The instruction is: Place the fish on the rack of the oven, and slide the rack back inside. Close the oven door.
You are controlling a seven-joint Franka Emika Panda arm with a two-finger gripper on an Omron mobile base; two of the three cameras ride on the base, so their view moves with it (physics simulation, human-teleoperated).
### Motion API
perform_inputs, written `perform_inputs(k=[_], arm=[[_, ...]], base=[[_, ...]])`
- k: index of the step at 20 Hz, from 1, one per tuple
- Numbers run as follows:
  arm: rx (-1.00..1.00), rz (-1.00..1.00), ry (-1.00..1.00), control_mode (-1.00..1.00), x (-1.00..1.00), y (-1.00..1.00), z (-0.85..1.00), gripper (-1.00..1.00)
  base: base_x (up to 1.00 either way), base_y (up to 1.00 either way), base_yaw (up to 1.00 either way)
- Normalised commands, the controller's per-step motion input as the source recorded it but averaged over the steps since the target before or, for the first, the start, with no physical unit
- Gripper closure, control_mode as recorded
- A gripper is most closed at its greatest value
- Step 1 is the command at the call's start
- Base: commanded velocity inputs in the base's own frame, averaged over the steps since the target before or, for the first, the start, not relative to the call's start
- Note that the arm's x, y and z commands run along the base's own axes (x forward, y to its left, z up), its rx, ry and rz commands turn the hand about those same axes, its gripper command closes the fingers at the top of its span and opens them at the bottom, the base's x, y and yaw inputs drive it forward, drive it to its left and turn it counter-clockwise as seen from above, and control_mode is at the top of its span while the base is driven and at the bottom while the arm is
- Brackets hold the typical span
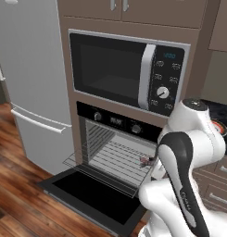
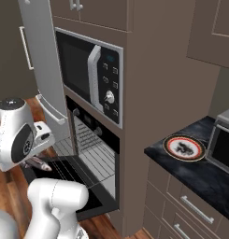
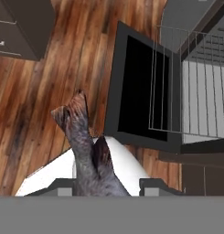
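Observation:
The small dark grey fish (image 3: 83, 141) sits between my fingertips, tail pointing away from the hand, and my gripper (image 3: 106, 186) is shut on it. In the hand view it hangs over the wood floor, beside the edge of the lowered oven door (image 3: 141, 96), apart from the silver wire rack (image 3: 195, 91). From the left base view the fish (image 1: 145, 160) shows near the right end of the pulled-out rack (image 1: 115, 162), partly behind my forearm. The oven (image 1: 117, 121) stands open with its door (image 1: 94, 196) folded down. The right base view has the gripper (image 2: 32, 161) left of the rack (image 2: 95, 156).
A microwave (image 1: 126, 71) sits above the oven and a grey fridge (image 1: 31, 83) stands to its left. On the dark counter at the right lie a round red-rimmed plate (image 2: 183, 148) and a toaster oven (image 2: 224, 140). Wood floor (image 3: 35, 100) surrounds the open door.

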Motion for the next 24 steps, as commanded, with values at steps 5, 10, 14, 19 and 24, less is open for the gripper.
perform_inputs(k=[5,10,14,19,24], arm=[[-0.12,0.0,0.0,-1.0,0.3,0.44,-0.3,1.0],[-0.11,-0.03,0.0,-1.0,0.47,0.11,-0.33,1.0],[-0.1,-0.06,0.0,-1.0,0.68,0.0,-0.44,1.0],[-0.08,-0.04,0.0,-1.0,0.67,0.0,-0.48,1.0],[-0.04,-0.02,0.0,-1.0,0.6,0.01,-0.41,1.0]], base=[[0.0,0.0,0.0],[0.0,0.0,0.0],[0.0,0.0,0.0],[0.0,0.0,0.0],[0.0,0.0,0.0]])
